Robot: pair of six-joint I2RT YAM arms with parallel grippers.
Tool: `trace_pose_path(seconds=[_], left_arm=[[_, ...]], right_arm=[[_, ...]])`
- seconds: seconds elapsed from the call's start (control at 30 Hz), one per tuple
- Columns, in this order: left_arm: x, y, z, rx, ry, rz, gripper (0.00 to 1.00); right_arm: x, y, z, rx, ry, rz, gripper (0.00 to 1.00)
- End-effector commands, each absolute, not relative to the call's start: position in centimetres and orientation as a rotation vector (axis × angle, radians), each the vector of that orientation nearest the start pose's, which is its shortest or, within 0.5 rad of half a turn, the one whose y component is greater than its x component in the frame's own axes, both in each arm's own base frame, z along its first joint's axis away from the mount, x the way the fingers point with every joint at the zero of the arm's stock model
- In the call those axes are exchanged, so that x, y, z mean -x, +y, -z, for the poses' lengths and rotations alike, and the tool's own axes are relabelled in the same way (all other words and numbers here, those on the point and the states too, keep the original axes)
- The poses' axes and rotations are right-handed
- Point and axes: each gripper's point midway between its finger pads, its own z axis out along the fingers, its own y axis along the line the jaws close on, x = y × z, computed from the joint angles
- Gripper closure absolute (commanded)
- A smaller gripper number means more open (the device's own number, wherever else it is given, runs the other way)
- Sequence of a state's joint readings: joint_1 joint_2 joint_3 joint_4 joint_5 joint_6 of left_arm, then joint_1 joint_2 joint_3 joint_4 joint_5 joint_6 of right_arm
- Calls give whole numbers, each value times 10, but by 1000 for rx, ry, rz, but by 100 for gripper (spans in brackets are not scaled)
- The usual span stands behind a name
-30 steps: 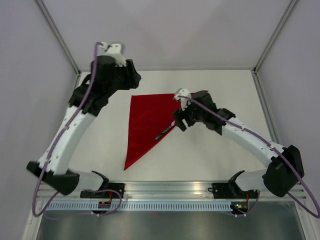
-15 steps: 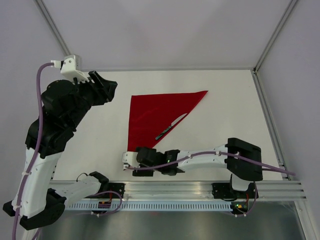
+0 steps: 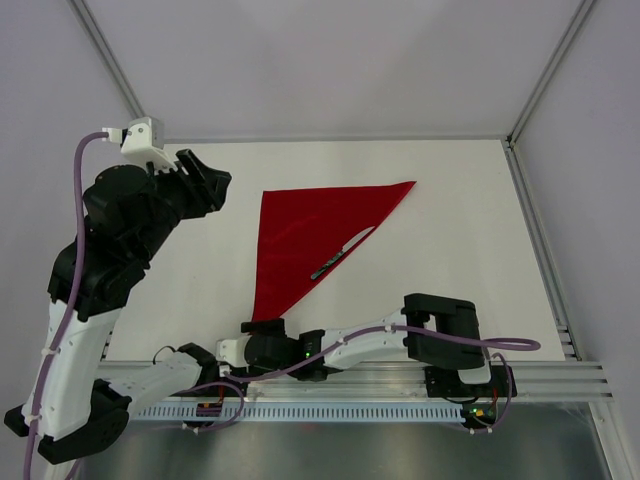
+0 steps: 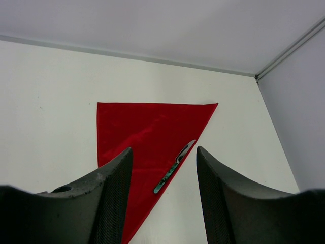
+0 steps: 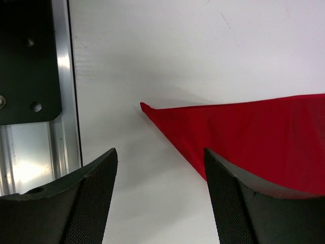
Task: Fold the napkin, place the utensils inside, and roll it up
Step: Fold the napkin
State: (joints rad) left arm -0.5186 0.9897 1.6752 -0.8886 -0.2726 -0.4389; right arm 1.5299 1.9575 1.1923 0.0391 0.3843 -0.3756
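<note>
A deep-red napkin (image 3: 300, 235), folded into a triangle, lies flat on a white table (image 3: 460, 230). One slim silvery utensil (image 3: 340, 255) rests on the napkin, along its slanted right edge. The left gripper (image 4: 163, 157) hangs raised, off the napkin's far left corner, jaws wide apart and holding nothing. The right gripper (image 5: 160, 162) sits low at the napkin's pointed near tip, jaws spread with nothing between them. One of its fingers (image 5: 254, 203) overlaps the napkin's edge in the wrist view; whether it touches cannot be told. A metal rail (image 5: 63, 127) runs near that tip.
</note>
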Motion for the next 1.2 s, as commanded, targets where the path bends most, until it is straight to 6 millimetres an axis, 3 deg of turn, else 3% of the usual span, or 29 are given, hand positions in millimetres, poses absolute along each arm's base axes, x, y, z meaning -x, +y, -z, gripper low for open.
trace_pose_path(seconds=[0.0,0.53,1.1,1.17], left_arm=[[-240,-102,-449,140,1783,455,43],[-238,-105,-444,115,1795,463,43],[-241,-110,-439,91,1814,469,43],[-242,-111,-438,89,1815,468,43]], right_arm=[[-108,501,-61,1636,1404,-147,26],[-113,509,-41,1651,1359,-115,37],[-126,509,-39,1644,1376,-103,78],[-127,510,-40,1643,1378,-112,79]])
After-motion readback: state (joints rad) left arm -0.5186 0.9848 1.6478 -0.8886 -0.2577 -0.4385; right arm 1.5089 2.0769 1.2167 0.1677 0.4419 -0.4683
